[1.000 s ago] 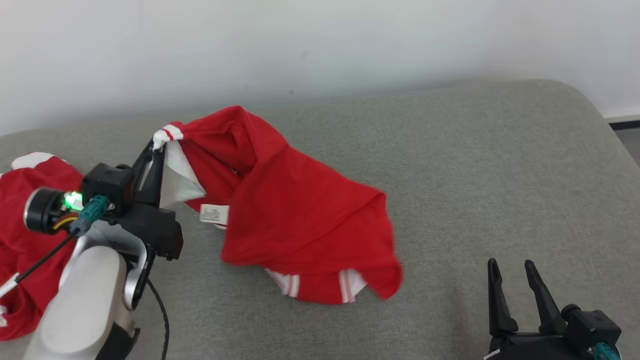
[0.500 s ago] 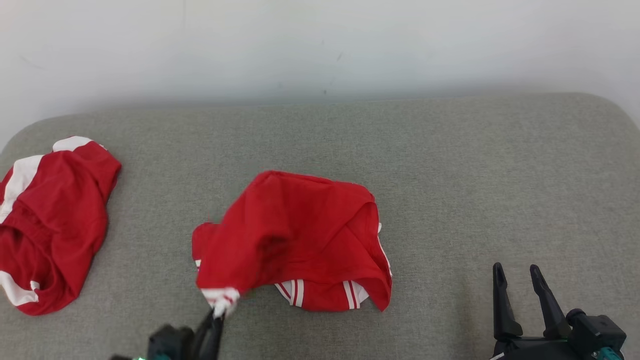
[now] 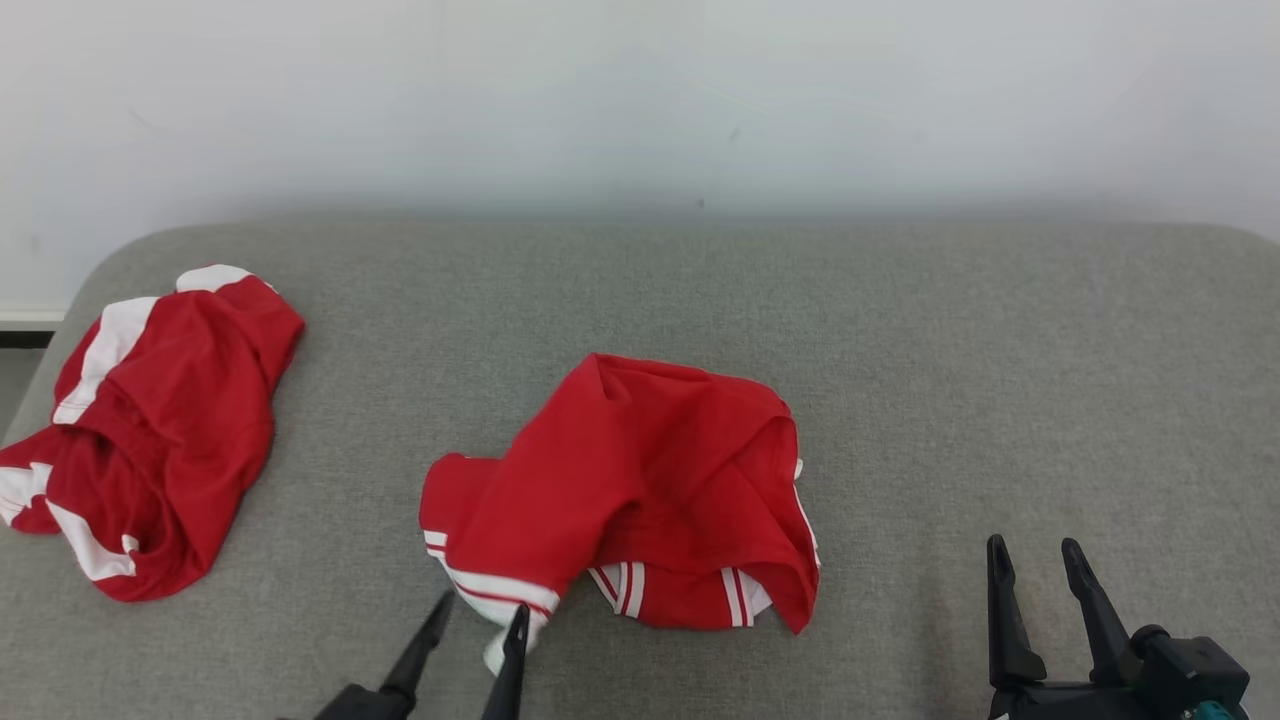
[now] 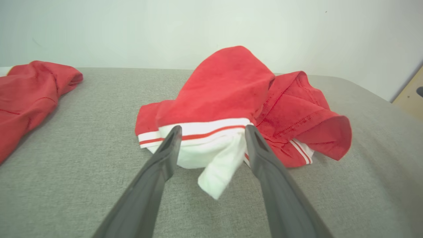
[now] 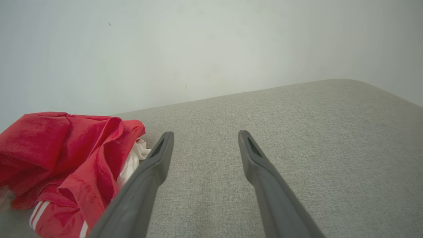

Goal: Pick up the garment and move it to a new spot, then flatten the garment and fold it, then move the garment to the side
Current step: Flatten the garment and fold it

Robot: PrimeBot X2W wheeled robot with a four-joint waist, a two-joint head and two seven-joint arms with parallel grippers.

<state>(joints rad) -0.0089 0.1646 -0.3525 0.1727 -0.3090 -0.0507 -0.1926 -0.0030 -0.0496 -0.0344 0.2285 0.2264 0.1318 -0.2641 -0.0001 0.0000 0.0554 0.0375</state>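
Observation:
The garment [image 3: 650, 480] is a crumpled red shirt with white striped cuffs, lying in a heap mid-surface. My left gripper [image 3: 482, 610] stands open at its near edge. In the left wrist view the garment [image 4: 231, 86] has its white cuff lying loose between the spread fingers [image 4: 165, 155] of the left gripper [image 4: 212, 130], and nothing pinches it. My right gripper [image 3: 1032, 548] is open and empty at the lower right, a good way right of the heap. The right wrist view has the right gripper [image 5: 205, 135] over bare fabric, with the garment [image 5: 66, 148] to its left.
A second red and white garment [image 3: 160, 430] lies bunched at the left end of the grey padded surface [image 3: 950, 350]. A pale wall [image 3: 640, 100] runs behind it. The surface's corners round off at far left and far right.
My left gripper has gone from shut on the white cuff to open, letting the garment go; it now rests in a heap. The head camera has shifted. The right gripper stays open.

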